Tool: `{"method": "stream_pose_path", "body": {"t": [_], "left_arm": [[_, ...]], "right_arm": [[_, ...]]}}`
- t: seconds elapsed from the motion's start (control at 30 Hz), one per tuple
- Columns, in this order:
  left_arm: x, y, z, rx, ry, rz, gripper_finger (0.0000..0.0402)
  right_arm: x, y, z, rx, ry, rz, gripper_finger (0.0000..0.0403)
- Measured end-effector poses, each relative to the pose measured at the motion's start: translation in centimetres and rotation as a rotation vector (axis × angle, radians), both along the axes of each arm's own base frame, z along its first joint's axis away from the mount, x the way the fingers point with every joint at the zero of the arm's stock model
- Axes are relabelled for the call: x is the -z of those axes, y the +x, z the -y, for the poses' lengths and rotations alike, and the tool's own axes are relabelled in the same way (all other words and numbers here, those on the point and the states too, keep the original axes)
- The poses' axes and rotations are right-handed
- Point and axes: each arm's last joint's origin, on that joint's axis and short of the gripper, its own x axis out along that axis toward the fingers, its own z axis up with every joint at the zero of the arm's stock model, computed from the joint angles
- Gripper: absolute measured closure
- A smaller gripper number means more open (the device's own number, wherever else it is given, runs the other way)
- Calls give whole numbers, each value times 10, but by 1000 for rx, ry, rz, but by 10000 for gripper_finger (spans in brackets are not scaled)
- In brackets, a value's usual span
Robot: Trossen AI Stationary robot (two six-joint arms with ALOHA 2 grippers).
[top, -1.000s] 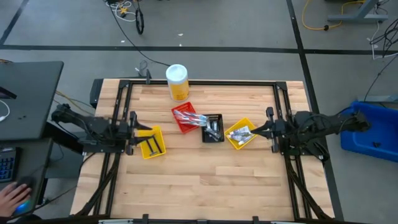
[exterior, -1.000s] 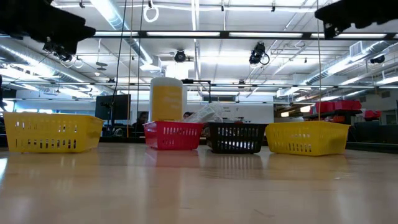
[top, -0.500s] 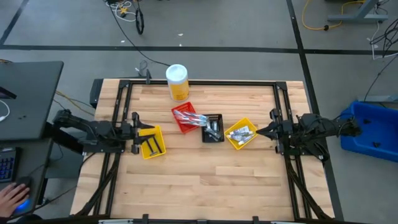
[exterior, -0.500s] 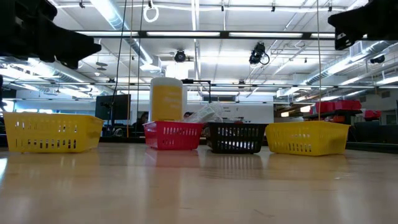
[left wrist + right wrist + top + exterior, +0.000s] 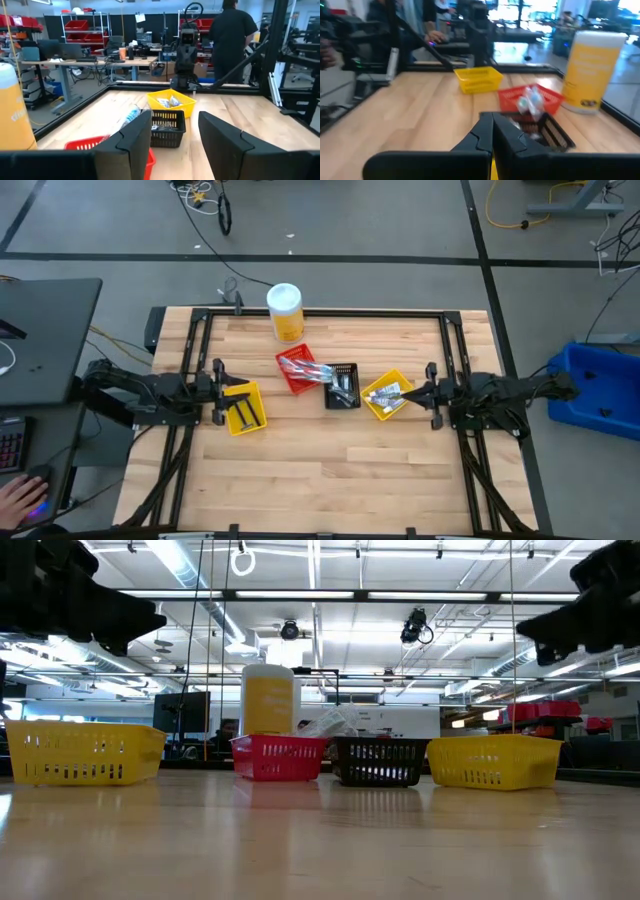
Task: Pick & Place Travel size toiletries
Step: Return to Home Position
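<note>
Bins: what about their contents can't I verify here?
Low view: walls of the left yellow plastic bin and right yellow plastic bin hide their contents.
High view: items in the red plastic bin and black mesh bin are too small to count.
Right wrist view: fingers of the right gripper cover part of the black bin.

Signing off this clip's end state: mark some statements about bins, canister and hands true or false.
1. Four bins stand on the table: left yellow bin, red bin, black bin, right yellow bin. True.
2. The black bin sits between the red bin and the right yellow bin. True.
3. The canister lies on its side. False: it stands upright.
4. The left hand is shut. False: its fingers are apart, empty.
5. The right hand holds a tube. False: its fingers are shut on nothing visible.
</note>
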Motion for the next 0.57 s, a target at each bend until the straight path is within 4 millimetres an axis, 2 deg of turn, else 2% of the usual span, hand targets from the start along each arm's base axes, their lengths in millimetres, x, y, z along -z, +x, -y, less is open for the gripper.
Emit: {"method": "stream_pose_path", "body": {"t": [0.1,0.57], "left_arm": [[0,0,0,-2,26,-5,228],[0,0,0,-14,178,-29,228]], "right_arm": [[10,2,0,30,-4,-7,397],[12,5,0,21,-26,52,397]]}}
